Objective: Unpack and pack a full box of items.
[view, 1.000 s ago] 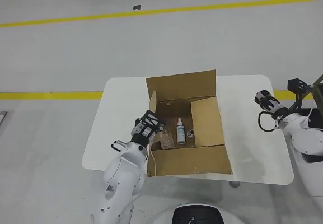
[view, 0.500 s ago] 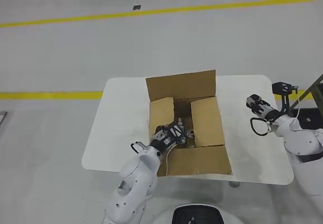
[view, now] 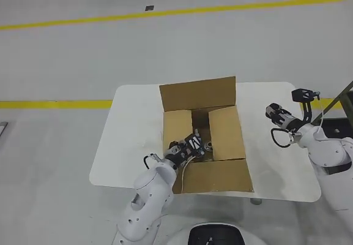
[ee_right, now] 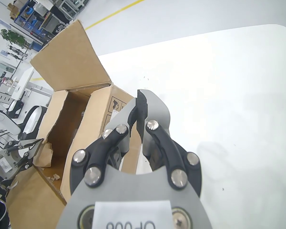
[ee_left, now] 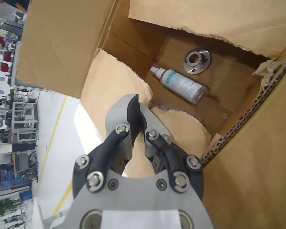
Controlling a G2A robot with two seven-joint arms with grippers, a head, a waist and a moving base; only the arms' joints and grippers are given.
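Box with one spray bottle, one metal flange inside.

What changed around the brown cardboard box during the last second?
The left gripper swung from the left edge of the brown cardboard box inward over its opening. The box's left flap, upright before, now lies folded inward. The right gripper drifted over the white table toward the box. The box itself and the round metal flange inside it stayed put.
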